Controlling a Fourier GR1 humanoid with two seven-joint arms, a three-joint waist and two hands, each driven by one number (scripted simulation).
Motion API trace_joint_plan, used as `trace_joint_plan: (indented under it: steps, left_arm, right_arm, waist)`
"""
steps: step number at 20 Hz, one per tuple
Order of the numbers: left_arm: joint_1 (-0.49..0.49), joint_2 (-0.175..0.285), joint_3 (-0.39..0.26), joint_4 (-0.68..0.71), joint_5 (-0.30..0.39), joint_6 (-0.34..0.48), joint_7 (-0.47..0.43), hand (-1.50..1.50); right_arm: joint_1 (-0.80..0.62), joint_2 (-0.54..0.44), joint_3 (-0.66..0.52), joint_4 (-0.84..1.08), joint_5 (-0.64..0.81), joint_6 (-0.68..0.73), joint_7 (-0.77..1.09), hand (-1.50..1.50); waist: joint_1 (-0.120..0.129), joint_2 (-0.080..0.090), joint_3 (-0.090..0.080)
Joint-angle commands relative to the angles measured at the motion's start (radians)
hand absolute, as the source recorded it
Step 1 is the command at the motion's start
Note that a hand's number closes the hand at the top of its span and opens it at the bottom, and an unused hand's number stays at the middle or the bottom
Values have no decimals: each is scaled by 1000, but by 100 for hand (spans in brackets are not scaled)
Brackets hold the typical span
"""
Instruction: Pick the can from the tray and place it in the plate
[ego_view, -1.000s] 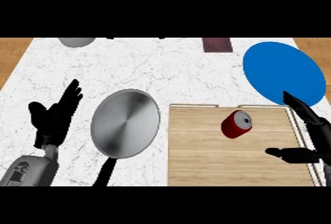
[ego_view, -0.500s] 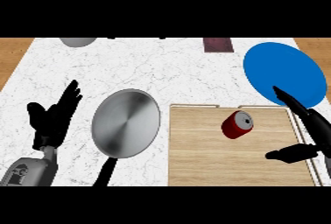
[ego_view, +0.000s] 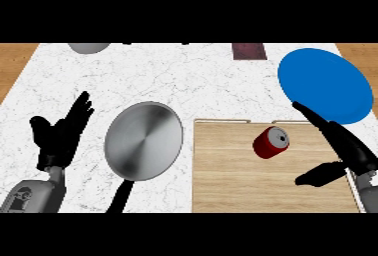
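- The can (ego_view: 271, 142) stands upright on the tray (ego_view: 229, 185), apart from the right hand (ego_view: 345, 145) at its 3 o'clock.
- That hand is spread, with straight fingers and the thumb held wide.
- Standing upright, the can could tip over if a finger nudges it before closing.
- The plate (ego_view: 325, 85) sits at the can's 1 o'clock, so a low carry might clip its rim.
- The left hand (ego_view: 63, 132) rests open at 9 o'clock.

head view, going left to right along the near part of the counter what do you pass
left hand → frying pan → red can → right hand
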Motion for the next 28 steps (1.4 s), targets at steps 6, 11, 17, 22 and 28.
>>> trace_joint_plan:
  steps: [6,11,17,22,28]
  left_arm:
    - [-2,-56,18,2,-49,-8,9,0]
    - [-13,-55,65,14,-64,-35,-4,0]
    - [-65,-88,52,8,-103,-24,48,0]
    - [6,-72,106,-39,-77,-90,21,0]
    - [76,-79,113,-105,-87,-98,52,0]
  right_arm:
    - [-20,38,2,-32,112,140,123,-150]
    - [-61,99,-13,41,183,192,117,-150]
    - [-202,212,-3,243,297,146,101,-150]
    - [-210,258,-27,265,365,153,92,-150]
    - [-151,234,-10,166,374,281,86,150]
  waist:
    - [-2,0,1]
    - [0,0,1]
    - [4,2,1]
    - [5,1,1]
    - [3,-1,1]
